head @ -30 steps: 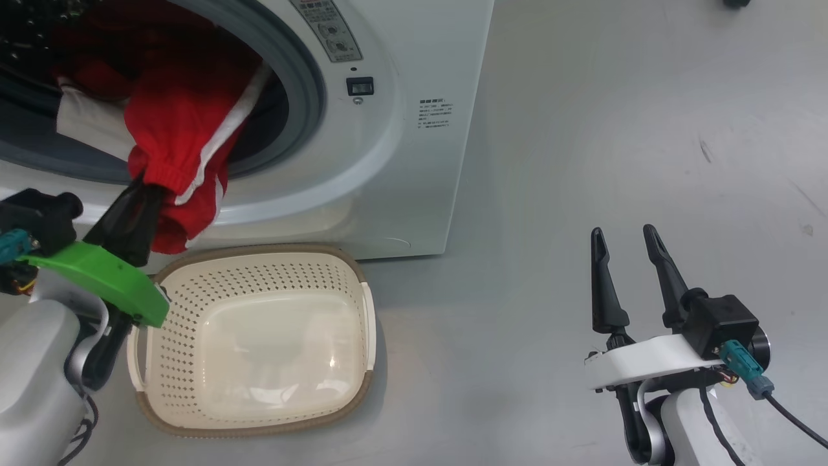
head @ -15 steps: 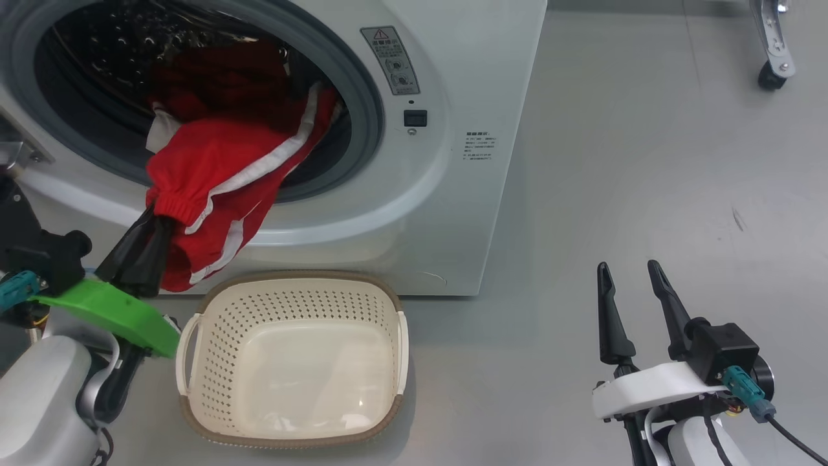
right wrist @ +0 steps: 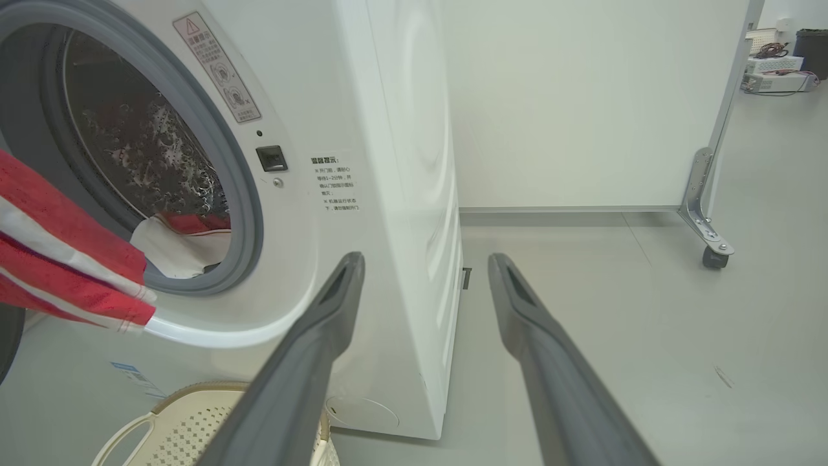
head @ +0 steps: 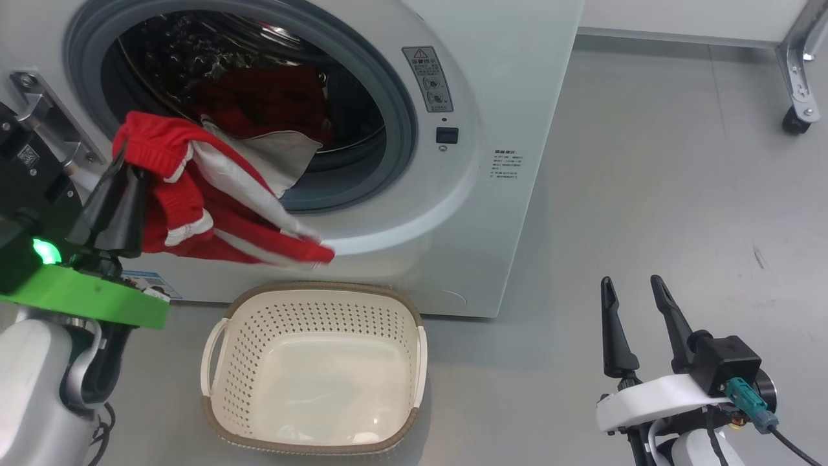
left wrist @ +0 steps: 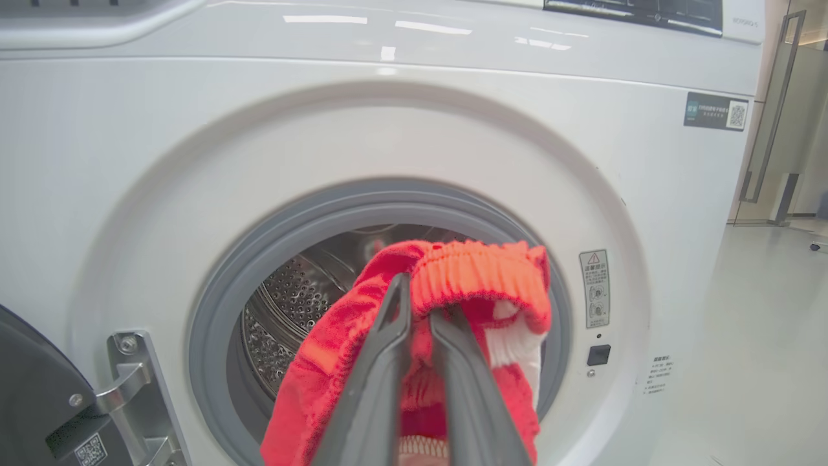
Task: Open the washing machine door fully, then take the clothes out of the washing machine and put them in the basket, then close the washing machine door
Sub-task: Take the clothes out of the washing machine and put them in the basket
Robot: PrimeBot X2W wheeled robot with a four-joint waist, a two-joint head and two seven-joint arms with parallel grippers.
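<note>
The white washing machine stands with its drum mouth uncovered. The washing machine door is swung out to the left, and just its black hinge side shows. My left gripper is shut on the elastic hem of a red garment with white stripes, held before the mouth; its loose end hangs above the far rim of the basket. In the left wrist view the fingers pinch that hem. More clothes lie in the drum. My right gripper stands open and unloaded on the right.
A white cloth panel lies over the grey gasket lip. A metal frame leg with a caster stands at the back right, before a white wall panel. Bare grey floor spreads to the machine's right.
The head camera has tilted up and shifted. My left gripper has drawn the red garment up and to the left, farther out of the drum. The right gripper has stayed open.
</note>
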